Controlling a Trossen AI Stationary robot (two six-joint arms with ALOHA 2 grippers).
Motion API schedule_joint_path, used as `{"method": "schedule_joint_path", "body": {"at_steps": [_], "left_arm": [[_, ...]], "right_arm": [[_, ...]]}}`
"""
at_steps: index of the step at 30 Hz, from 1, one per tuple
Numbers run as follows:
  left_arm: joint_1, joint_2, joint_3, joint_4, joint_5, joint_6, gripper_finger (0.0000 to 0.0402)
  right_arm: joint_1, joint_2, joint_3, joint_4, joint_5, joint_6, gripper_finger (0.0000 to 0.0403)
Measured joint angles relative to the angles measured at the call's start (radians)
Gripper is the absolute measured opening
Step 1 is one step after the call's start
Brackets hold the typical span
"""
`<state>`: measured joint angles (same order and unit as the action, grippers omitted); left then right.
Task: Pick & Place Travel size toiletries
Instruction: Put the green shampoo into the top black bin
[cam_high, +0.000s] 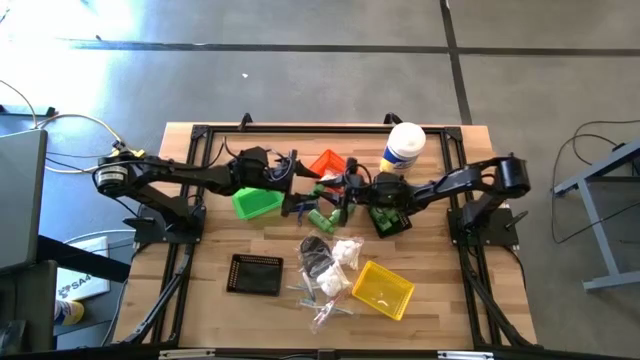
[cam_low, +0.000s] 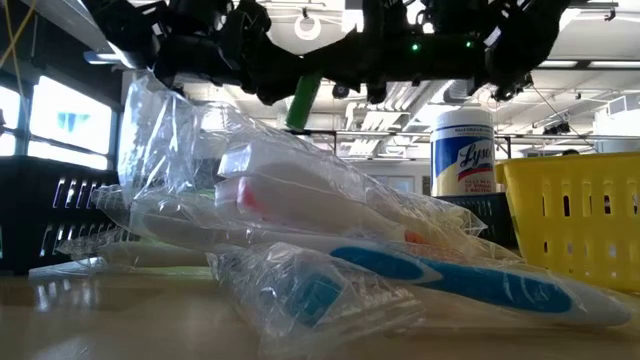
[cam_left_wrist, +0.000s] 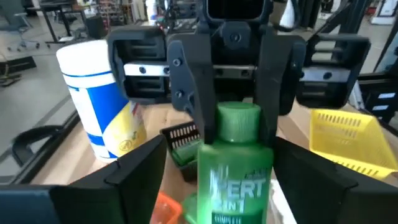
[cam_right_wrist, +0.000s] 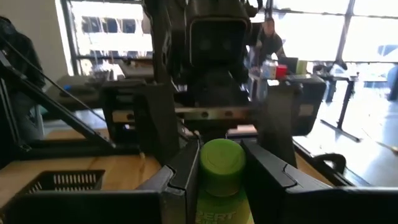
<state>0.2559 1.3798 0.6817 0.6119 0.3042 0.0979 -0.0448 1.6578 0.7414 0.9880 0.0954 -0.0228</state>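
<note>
Your right gripper (cam_left_wrist: 236, 124) clasps the green bottle (cam_left_wrist: 233, 162) at its cap; your left gripper (cam_right_wrist: 221, 165), fingers spread around it, should back straight off.

A light wooden table (cam_high: 200, 300) with a black frame carries, behind the two grippers meeting mid-table, a white canister (cam_high: 404, 146) and an orange bin (cam_high: 327, 161). A green bin (cam_high: 256, 203) sits beside the left gripper (cam_high: 300, 200). In front of them lie a black bin (cam_high: 255, 273), a yellow bin (cam_high: 383, 289), white packets (cam_high: 340, 265) and clear-wrapped toothbrushes (cam_high: 318, 300).
</note>
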Motion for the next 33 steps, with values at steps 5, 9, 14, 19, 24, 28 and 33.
{"method": "schedule_joint_path", "body": {"at_steps": [5,9,14,19,24,28,33], "left_arm": [[0.001,-0.02,0.007,-0.06,-0.033,0.008,0.0281],[0.001,-0.041,0.007,-0.083,-0.072,0.01,0.0282],[0.001,-0.044,0.007,-0.09,-0.095,0.003,0.0282],[0.001,-0.044,0.007,-0.091,-0.12,0.003,0.0282],[0.0,-0.044,0.007,-0.091,-0.12,0.003,0.0282],[0.0,-0.044,0.006,-0.091,-0.122,0.002,0.0282],[0.0,-0.044,0.006,-0.091,-0.139,-0.002,0.0282]], "right_arm": [[0.008,-0.131,0.0,-0.221,0.059,0.0,0.0089],[0.022,-0.261,0.0,-0.433,0.117,0.03,0.0089],[0.041,-0.41,0.0,-0.708,0.188,0.132,0.009],[0.058,-0.5,0.0,-0.958,0.23,0.273,0.009],[0.059,-0.525,0.0,-1.161,0.238,0.44,0.0091],[0.059,-0.523,0.0,-1.29,0.22,0.548,0.0091],[0.059,-0.516,0.0,-1.433,0.183,0.692,0.0091]]}}
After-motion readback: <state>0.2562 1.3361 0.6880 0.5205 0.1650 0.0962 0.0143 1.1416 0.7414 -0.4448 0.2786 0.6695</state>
